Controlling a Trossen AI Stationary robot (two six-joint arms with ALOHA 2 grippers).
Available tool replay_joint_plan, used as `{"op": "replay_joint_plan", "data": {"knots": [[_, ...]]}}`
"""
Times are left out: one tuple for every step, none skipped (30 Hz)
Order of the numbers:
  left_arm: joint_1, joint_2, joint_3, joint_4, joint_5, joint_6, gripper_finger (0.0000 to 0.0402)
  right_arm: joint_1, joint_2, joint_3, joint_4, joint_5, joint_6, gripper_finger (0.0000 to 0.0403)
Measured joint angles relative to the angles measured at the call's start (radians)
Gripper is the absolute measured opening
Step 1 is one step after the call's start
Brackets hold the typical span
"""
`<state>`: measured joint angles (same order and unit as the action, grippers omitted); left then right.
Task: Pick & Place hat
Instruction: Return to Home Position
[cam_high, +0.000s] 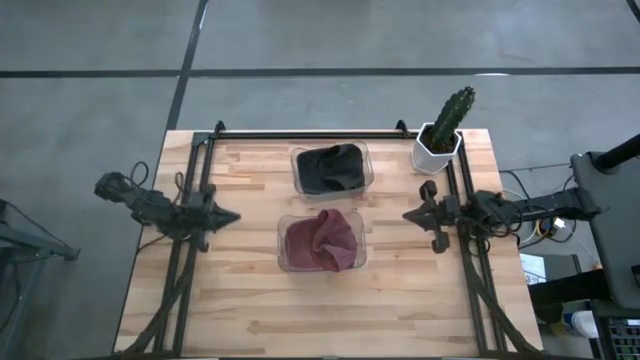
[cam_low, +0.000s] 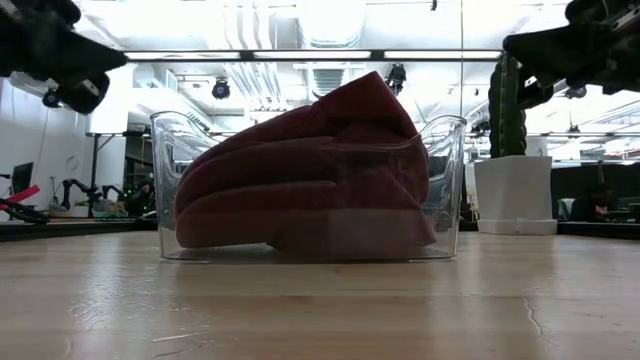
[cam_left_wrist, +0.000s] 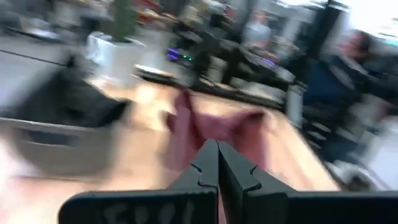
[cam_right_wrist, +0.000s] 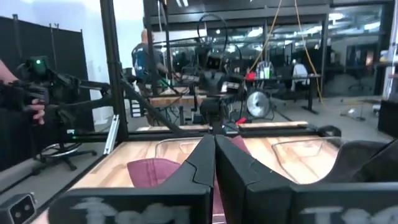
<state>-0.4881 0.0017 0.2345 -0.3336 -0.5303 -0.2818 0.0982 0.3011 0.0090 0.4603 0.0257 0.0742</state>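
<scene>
A maroon hat lies crumpled in the nearer clear bin at the table's middle; in the low view the maroon hat fills that bin and rises above its rim. A dark hat sits in the farther clear bin. My left gripper hovers left of the maroon hat, shut and empty; its fingers point at the hat. My right gripper hovers right of it, shut and empty, also seen in its wrist view.
A potted cactus stands in a white pot at the table's far right corner. Black frame rails run along the left and right sides. Bare wood lies toward the near edge.
</scene>
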Motion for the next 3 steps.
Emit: {"op": "replay_joint_plan", "data": {"knots": [[0.000,0.000,-0.020,0.022,0.052,0.000,0.0000,0.000,-0.013,0.000,-0.013,0.000,-0.003,0.0009],[0.000,0.000,-0.041,0.056,0.101,-0.001,0.0000,0.000,-0.026,0.000,-0.029,0.000,-0.003,0.0009],[0.000,0.000,-0.065,0.108,0.155,-0.001,0.0000,0.000,-0.036,0.000,-0.045,-0.003,-0.002,0.0009]]}}
